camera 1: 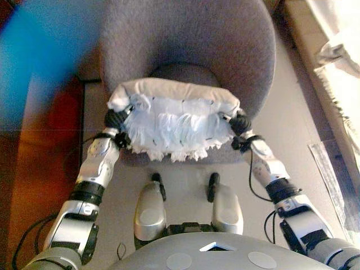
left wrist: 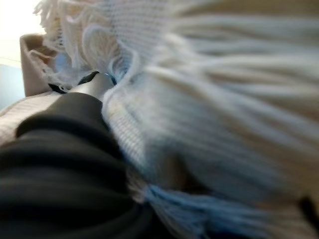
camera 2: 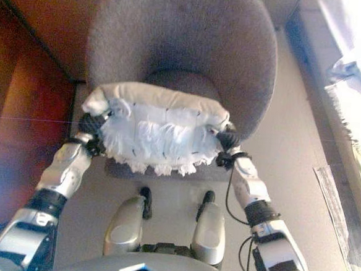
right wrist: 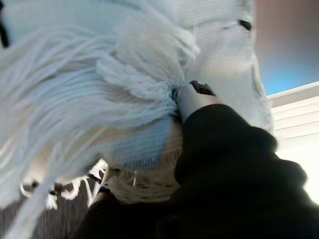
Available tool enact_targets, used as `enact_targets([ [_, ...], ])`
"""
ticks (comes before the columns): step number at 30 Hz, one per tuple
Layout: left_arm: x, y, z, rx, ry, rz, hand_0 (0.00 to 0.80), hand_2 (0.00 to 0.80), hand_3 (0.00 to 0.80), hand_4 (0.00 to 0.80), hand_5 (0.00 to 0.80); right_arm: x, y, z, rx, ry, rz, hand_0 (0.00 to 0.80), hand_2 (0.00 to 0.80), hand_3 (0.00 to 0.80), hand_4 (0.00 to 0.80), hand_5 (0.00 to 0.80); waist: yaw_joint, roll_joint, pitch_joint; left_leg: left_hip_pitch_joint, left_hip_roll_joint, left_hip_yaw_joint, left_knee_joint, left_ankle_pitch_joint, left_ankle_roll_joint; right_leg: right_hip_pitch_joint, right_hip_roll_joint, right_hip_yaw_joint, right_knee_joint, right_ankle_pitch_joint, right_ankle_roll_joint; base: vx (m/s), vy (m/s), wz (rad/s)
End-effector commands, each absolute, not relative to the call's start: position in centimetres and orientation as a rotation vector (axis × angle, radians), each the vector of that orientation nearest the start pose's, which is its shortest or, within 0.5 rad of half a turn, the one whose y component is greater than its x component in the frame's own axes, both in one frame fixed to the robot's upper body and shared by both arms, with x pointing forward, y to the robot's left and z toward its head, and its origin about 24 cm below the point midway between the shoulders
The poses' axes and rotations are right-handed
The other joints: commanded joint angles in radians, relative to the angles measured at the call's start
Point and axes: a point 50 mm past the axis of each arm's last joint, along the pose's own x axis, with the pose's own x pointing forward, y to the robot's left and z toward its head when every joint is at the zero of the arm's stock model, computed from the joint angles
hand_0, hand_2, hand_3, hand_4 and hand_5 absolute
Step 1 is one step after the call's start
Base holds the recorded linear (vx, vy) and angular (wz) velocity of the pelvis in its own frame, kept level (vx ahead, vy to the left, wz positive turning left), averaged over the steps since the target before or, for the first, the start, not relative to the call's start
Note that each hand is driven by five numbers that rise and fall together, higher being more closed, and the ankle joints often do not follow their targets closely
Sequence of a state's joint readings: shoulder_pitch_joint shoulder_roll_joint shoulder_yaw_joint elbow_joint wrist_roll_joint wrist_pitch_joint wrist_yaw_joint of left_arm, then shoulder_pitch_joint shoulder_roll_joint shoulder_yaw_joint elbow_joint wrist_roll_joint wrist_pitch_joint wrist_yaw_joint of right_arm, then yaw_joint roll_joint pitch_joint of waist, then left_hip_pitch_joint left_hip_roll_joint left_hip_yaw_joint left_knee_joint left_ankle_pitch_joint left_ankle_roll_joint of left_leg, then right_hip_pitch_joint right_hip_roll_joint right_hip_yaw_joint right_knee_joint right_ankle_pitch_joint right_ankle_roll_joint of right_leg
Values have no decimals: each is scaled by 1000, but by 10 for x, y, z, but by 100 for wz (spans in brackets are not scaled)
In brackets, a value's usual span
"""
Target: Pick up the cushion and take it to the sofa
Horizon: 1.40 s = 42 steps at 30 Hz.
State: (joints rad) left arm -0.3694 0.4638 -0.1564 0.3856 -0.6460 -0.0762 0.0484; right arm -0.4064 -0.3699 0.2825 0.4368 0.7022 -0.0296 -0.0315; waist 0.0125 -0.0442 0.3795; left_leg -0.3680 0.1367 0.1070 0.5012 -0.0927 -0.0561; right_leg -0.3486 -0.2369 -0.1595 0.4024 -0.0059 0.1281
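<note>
White fringed knit over a cream backing: the cushion [camera 1: 174, 115], held up between both hands just in front of the grey upholstered armchair [camera 1: 185, 42], which serves as landmark. Left eye view: the cushion hangs over the front edge of the armchair seat, its fringe facing the camera; left hand [camera 1: 115, 119] pressed to one end, right hand [camera 1: 240, 122] to the other, both dark wrist covers touching the fabric, a finger of each hand showing on the cushion's fringed face. Pale floor [camera 1: 292, 124] beside the armchair; reddish-brown wooden surface [camera 1: 39, 169] on the armchair's other side. Right eye view: same arrangement, cushion centred before the armchair seat, hands at its two ends. Left wrist view: dark ribbed cover [left wrist: 60, 164] against the knit, one silver finger [left wrist: 92, 84] partly buried in the fringe; grip cannot be told. Right wrist view: dark cover [right wrist: 234, 184] under the cushion, one silver finger [right wrist: 192, 99] sunk into the tassels; whether it is curled or straight cannot be told.
</note>
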Motion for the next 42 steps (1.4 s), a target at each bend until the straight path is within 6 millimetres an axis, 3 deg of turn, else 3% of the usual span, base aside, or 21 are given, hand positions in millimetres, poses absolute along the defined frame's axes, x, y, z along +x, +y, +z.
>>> enact_targets([
  [1, 342, 173, 121, -202, -195, -143, 800, 800, 800, 800, 800, 345, -136, 122, 310, -154, 251, 800, 800, 800, 800, 800, -5, -13, 28, -32, -12, 11, 114, -127, 14, -44, -77, 40, 65, 21, 41, -45, -30, 9],
  [6, 358, 164, 130, -201, -209, -88, 800, 800, 800, 800, 800, 359, -137, 150, 302, -202, 238, 800, 800, 800, 800, 800, -25, 0, 53, -103, -1, 5, 139, -124, 1, -130, -67, 59, 119, -13, 39, -59, 1, 1],
  [18, 376, 150, 185, -207, -363, -66, 800, 800, 800, 800, 800, 375, -141, 209, 196, -355, 244, 800, 800, 800, 800, 800, -46, 22, 121, -182, -1, 2, 97, -77, -24, -217, -51, 66, 101, -20, 40, -36, 39, -3],
  [26, 366, 137, 196, -214, -428, -115, 800, 800, 800, 800, 800, 359, -142, 230, 181, -476, 273, 800, 800, 800, 800, 800, -53, 23, 140, -183, -13, 7, 81, -74, -21, -206, -56, 58, 68, -15, 42, 16, 37, -3],
  [35, 355, 130, 225, -204, -540, -189, 800, 800, 800, 800, 800, 343, -148, 256, 211, -623, 268, 800, 800, 800, 800, 800, -54, 11, 140, -190, -9, 9, 92, -87, -18, -193, -56, 49, 61, -16, 47, 11, 0, 0],
  [39, 354, 126, 245, -195, -586, -215, 800, 800, 800, 800, 800, 343, -158, 271, 204, -662, 152, 800, 800, 800, 800, 800, -56, 11, 140, -185, -8, 14, 91, -88, -14, -186, -55, 47, 61, -18, 45, 38, 7, 0],
  [42, 346, 123, 251, -202, -621, -247, 800, 800, 800, 800, 800, 338, -162, 271, 244, -676, 121, 800, 800, 800, 800, 800, -59, 13, 140, -180, -11, 16, 83, -88, -12, -180, -50, 49, 55, -21, 44, 46, 8, -1],
])
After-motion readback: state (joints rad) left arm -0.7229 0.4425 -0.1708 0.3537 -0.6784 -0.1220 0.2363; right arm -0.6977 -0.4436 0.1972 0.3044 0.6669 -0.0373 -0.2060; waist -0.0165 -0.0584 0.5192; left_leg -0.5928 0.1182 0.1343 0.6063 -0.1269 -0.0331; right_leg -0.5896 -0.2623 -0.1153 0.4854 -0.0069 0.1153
